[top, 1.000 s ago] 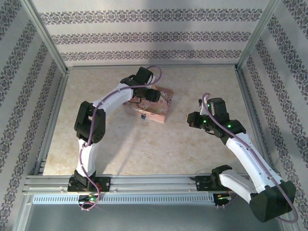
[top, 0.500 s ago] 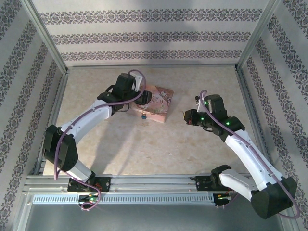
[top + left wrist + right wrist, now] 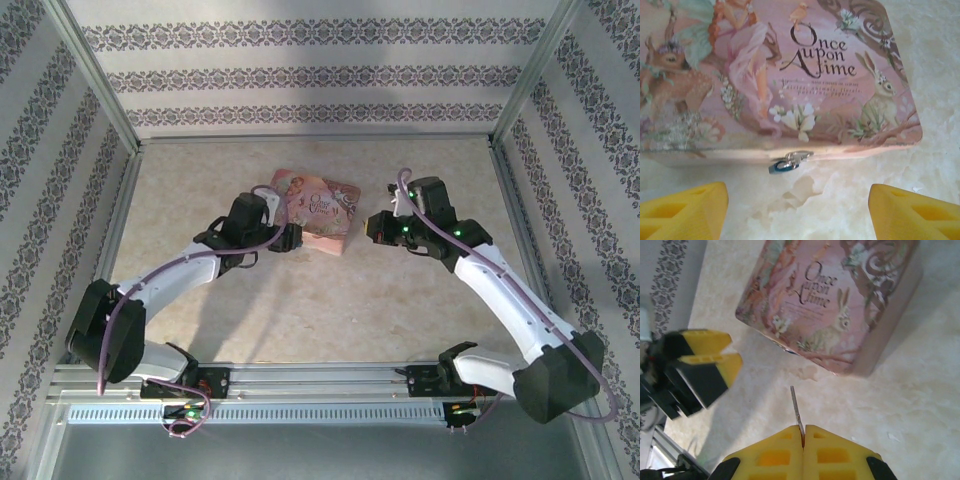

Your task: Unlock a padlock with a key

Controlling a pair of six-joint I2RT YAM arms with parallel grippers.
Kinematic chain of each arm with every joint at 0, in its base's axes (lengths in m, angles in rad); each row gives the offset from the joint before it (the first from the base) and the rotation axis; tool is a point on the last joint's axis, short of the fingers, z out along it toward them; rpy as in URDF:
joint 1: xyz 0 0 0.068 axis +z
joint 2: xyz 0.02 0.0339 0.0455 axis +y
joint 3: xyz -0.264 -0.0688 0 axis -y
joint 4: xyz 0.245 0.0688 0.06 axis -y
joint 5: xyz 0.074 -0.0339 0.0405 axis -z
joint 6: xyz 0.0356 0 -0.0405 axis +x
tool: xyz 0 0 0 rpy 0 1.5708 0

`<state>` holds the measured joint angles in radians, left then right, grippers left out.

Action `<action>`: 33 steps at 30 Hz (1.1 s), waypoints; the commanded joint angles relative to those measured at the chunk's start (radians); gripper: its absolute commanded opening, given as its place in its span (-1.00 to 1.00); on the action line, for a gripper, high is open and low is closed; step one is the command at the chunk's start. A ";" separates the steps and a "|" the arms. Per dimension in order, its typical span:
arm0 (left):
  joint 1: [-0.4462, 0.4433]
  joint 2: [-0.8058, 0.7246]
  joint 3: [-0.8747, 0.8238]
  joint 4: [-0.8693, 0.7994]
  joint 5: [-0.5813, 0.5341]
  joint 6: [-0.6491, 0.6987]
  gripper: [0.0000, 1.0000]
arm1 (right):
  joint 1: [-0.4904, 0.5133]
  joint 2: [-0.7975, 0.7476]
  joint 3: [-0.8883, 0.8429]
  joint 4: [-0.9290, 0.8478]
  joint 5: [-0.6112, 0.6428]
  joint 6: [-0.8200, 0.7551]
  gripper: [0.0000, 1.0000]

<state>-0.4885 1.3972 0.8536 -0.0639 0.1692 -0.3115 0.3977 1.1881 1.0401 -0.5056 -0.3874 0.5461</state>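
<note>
**Hazard: key slip or missed keyhole on approach to the padlock**

We hold the key [image 3: 797,409] clenched between the shut pads of the right claw [image 3: 803,430], with most of its thin blade projecting forward. We judge that so narrow a grip lets the key twist or slide back if it meets the padlock [image 3: 788,163] off-axis. The padlock sits at the clasp on the front edge of the pink box [image 3: 790,75]. We judge it free to swing aside unless braced. The left claw [image 3: 796,210] is released, fingers spread wide and grasping nothing. The padlock lies just ahead of it, centred between the fingers and clear of both. From the right claw, the padlock lies ahead of the key tip, apart from it.
</note>
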 commanded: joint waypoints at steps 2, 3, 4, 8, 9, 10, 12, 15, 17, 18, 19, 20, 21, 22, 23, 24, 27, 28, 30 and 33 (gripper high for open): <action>0.008 -0.035 -0.044 0.099 0.032 -0.023 0.48 | 0.015 0.058 0.074 0.053 -0.050 0.003 -1.00; 0.007 -0.037 -0.050 0.098 0.034 -0.023 0.48 | 0.015 0.076 0.088 0.056 -0.058 0.003 -1.00; 0.008 -0.041 -0.055 0.099 0.033 -0.024 0.48 | 0.015 0.095 0.105 0.058 -0.066 -0.001 -1.00; 0.008 -0.063 -0.104 0.144 0.024 -0.044 0.48 | 0.012 0.153 0.146 0.067 -0.088 -0.020 -1.00; 0.008 -0.068 -0.118 0.165 0.025 -0.055 0.48 | 0.008 0.165 0.152 0.074 -0.094 -0.021 -1.00; 0.008 -0.071 -0.127 0.178 0.030 -0.063 0.48 | 0.005 0.175 0.155 0.084 -0.104 -0.019 -1.00; 0.009 -0.074 -0.140 0.197 0.051 -0.085 0.47 | -0.001 0.199 0.162 0.113 -0.131 -0.012 -1.00; 0.008 -0.076 -0.157 0.212 0.099 -0.116 0.42 | -0.005 0.254 0.177 0.154 -0.175 -0.008 -1.00; 0.009 -0.076 -0.180 0.241 0.114 -0.141 0.37 | -0.009 0.295 0.191 0.172 -0.194 -0.010 -1.00; 0.008 -0.075 -0.193 0.257 0.120 -0.151 0.34 | -0.013 0.315 0.196 0.184 -0.205 -0.007 -1.00; 0.009 -0.073 -0.203 0.271 0.120 -0.159 0.32 | -0.016 0.332 0.198 0.200 -0.214 -0.003 -1.00; 0.008 -0.070 -0.213 0.284 0.122 -0.165 0.31 | -0.019 0.349 0.198 0.217 -0.224 0.004 -1.00; 0.010 -0.065 -0.220 0.293 0.123 -0.167 0.30 | -0.020 0.365 0.197 0.236 -0.235 0.011 -1.00; 0.009 -0.060 -0.223 0.300 0.126 -0.171 0.30 | -0.020 0.378 0.196 0.252 -0.243 0.017 -1.00; 0.010 -0.052 -0.227 0.311 0.130 -0.173 0.30 | -0.018 0.393 0.191 0.270 -0.251 0.026 -1.00; 0.010 -0.041 -0.225 0.316 0.138 -0.176 0.30 | -0.019 0.409 0.187 0.292 -0.263 0.035 -1.00; 0.016 -0.009 -0.222 0.341 0.157 -0.186 0.30 | -0.017 0.460 0.181 0.341 -0.284 0.055 -1.00; 0.022 0.002 -0.224 0.355 0.163 -0.194 0.30 | -0.015 0.474 0.181 0.351 -0.285 0.058 -1.00; 0.037 0.025 -0.233 0.403 0.186 -0.216 0.30 | -0.012 0.504 0.184 0.367 -0.287 0.064 -1.00; 0.059 0.060 -0.246 0.455 0.200 -0.241 0.31 | -0.007 0.542 0.187 0.385 -0.293 0.070 -1.00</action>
<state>-0.4541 1.4300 0.6270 0.2867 0.3367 -0.5083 0.3889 1.6989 1.2129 -0.1761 -0.6464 0.5976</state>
